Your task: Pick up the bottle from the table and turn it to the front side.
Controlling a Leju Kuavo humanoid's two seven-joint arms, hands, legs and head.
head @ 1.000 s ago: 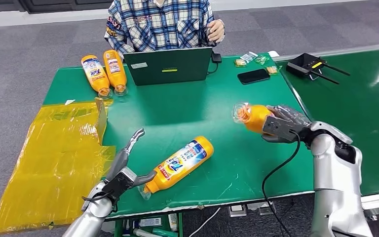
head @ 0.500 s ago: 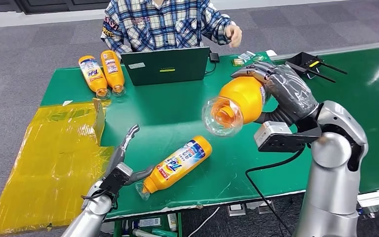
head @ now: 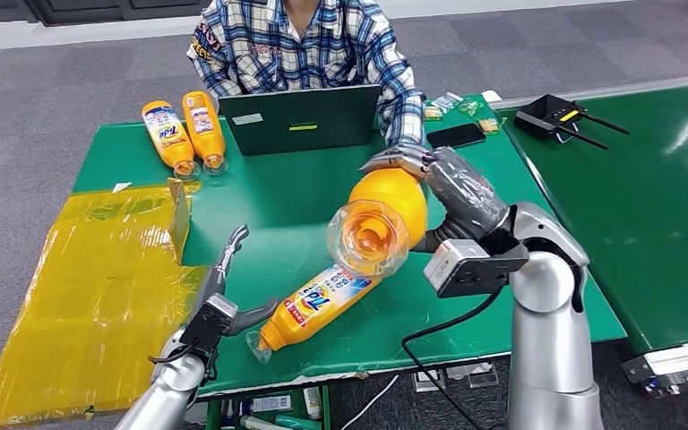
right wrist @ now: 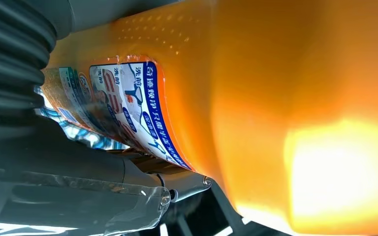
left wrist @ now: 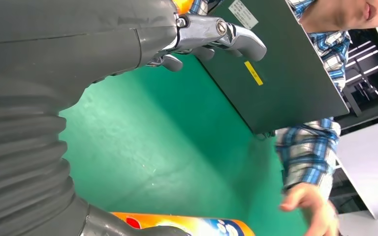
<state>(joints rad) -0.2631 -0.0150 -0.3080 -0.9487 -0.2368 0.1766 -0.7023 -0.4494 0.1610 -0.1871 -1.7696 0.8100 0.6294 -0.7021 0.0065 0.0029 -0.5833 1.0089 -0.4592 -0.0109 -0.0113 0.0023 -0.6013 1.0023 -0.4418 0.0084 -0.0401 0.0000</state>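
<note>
We count four orange bottles: one held bottle (head: 385,210) (right wrist: 275,98) raised above the table, one lying bottle (head: 318,300) (left wrist: 187,226) near the front edge, and two far bottles (head: 168,136) side by side beside the laptop (head: 300,116) (left wrist: 280,73). One laptop. One phone (head: 455,135). One black antenna device (head: 555,116). One yellow sheet (head: 90,296). One person (head: 305,40).
</note>
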